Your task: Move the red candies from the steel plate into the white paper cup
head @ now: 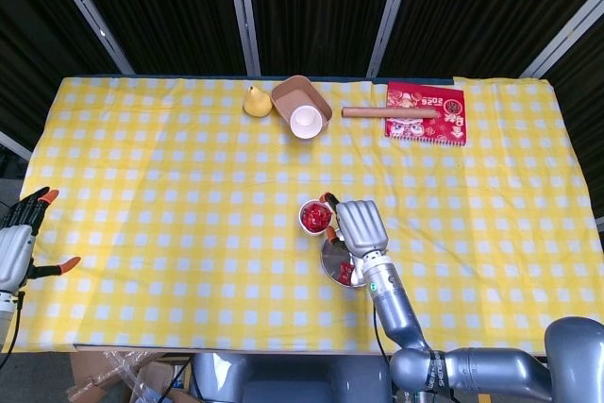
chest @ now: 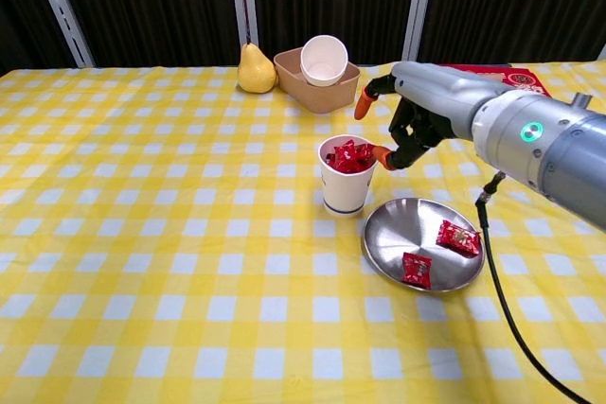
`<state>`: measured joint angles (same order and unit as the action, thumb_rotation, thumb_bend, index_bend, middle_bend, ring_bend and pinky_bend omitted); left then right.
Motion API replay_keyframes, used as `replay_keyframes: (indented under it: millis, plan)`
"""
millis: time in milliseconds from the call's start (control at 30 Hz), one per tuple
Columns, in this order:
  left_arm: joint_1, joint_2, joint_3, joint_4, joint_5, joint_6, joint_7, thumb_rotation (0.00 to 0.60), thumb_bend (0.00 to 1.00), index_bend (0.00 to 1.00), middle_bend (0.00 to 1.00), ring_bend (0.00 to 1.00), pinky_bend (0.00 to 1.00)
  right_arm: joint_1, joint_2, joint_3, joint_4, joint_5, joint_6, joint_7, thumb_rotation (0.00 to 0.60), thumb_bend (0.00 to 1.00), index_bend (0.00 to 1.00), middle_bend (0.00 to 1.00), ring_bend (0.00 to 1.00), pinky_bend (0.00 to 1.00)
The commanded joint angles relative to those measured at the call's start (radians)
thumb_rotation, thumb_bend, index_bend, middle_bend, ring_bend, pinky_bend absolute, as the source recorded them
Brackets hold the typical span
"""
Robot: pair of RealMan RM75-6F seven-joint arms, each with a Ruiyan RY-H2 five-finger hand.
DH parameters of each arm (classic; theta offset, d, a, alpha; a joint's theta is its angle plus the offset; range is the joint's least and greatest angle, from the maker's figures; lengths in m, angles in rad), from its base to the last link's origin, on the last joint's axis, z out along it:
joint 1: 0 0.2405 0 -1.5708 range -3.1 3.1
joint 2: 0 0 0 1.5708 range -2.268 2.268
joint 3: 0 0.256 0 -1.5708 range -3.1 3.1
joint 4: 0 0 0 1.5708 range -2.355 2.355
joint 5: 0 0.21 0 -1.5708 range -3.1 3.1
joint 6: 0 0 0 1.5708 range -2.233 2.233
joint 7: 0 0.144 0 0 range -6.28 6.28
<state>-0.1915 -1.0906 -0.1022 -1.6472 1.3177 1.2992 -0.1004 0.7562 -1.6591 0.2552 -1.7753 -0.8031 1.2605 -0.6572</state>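
the right hand's (chest: 405,120) fingers (chest: 364,104) are spread with nothing held, just beside the rim of the white paper cup (chest: 347,183), which is filled with red candies (chest: 350,155). two candies (chest: 457,237) are left on the steel plate (chest: 398,226) beside the cup. the left hand (head: 19,238) is held open at the table edge (head: 132,342).

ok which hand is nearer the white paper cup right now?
Right. The right hand hovers just beside the white paper cup, above its rim, fingers spread and empty. The left hand sits far off at the table's left edge.
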Motion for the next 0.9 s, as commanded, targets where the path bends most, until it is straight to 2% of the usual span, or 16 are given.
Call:
replay_keyframes:
  millis: [33, 167, 267, 367, 400, 467, 500, 533, 567, 633, 767, 900]
  plan:
    - [0.001, -0.002, 0.001, 0.002, 0.006, 0.007, 0.007, 0.600, 0.00, 0.01, 0.00, 0.00, 0.00, -0.042, 0.035, -0.059, -0.031, -0.024, 0.019, 0.006, 0.600, 0.48, 0.29, 0.85, 0.92, 0.95]
    - [0.003, -0.008, 0.001, 0.009, 0.013, 0.018, 0.012, 0.600, 0.00, 0.01, 0.00, 0.00, 0.00, -0.085, 0.081, -0.127, -0.046, -0.103, 0.039, 0.026, 0.600, 0.48, 0.29, 0.85, 0.92, 0.94]
    - [0.006, -0.012, 0.003, 0.015, 0.021, 0.028, 0.014, 0.600, 0.00, 0.02, 0.00, 0.00, 0.00, -0.131, 0.131, -0.175, -0.042, -0.210, 0.084, 0.066, 0.600, 0.48, 0.29, 0.84, 0.87, 0.87]
    - [0.009, -0.016, 0.006, 0.019, 0.035, 0.040, 0.023, 0.600, 0.00, 0.02, 0.00, 0.00, 0.00, -0.195, 0.206, -0.235, -0.019, -0.334, 0.145, 0.137, 0.600, 0.48, 0.24, 0.64, 0.64, 0.66]
    - [0.009, -0.017, 0.007, 0.021, 0.039, 0.043, 0.027, 0.600, 0.00, 0.02, 0.00, 0.00, 0.00, -0.211, 0.230, -0.250, -0.015, -0.352, 0.149, 0.157, 0.600, 0.48, 0.18, 0.52, 0.49, 0.54]
    - [0.009, -0.021, 0.010, 0.027, 0.048, 0.048, 0.037, 0.600, 0.00, 0.02, 0.00, 0.00, 0.00, -0.242, 0.282, -0.276, -0.018, -0.370, 0.149, 0.196, 0.600, 0.48, 0.09, 0.34, 0.27, 0.37]
    - [0.009, -0.023, 0.011, 0.030, 0.052, 0.053, 0.044, 0.600, 0.00, 0.02, 0.00, 0.00, 0.00, -0.255, 0.309, -0.288, -0.021, -0.375, 0.147, 0.212, 0.600, 0.47, 0.05, 0.22, 0.13, 0.25]
    - [0.009, -0.026, 0.011, 0.034, 0.058, 0.058, 0.051, 0.600, 0.00, 0.02, 0.00, 0.00, 0.00, -0.269, 0.335, -0.299, -0.022, -0.382, 0.146, 0.228, 0.600, 0.46, 0.01, 0.11, 0.04, 0.14]
    - [0.010, -0.029, 0.013, 0.038, 0.064, 0.063, 0.058, 0.600, 0.00, 0.01, 0.00, 0.00, 0.00, -0.282, 0.358, -0.308, -0.019, -0.394, 0.149, 0.247, 0.600, 0.45, 0.00, 0.04, 0.00, 0.06]
    - [0.010, -0.035, 0.015, 0.049, 0.076, 0.074, 0.075, 0.600, 0.00, 0.01, 0.00, 0.00, 0.00, -0.311, 0.394, -0.327, -0.001, -0.424, 0.164, 0.281, 0.600, 0.42, 0.00, 0.00, 0.00, 0.00]
    - [0.013, -0.048, 0.019, 0.067, 0.089, 0.093, 0.117, 0.600, 0.00, 0.00, 0.00, 0.00, 0.00, -0.374, 0.438, -0.353, 0.051, -0.484, 0.217, 0.333, 0.600, 0.37, 0.00, 0.00, 0.00, 0.00]
    - [0.017, -0.065, 0.016, 0.079, 0.092, 0.115, 0.157, 0.600, 0.00, 0.00, 0.00, 0.00, 0.00, -0.427, 0.458, -0.355, 0.099, -0.515, 0.257, 0.399, 0.600, 0.36, 0.00, 0.00, 0.00, 0.00]
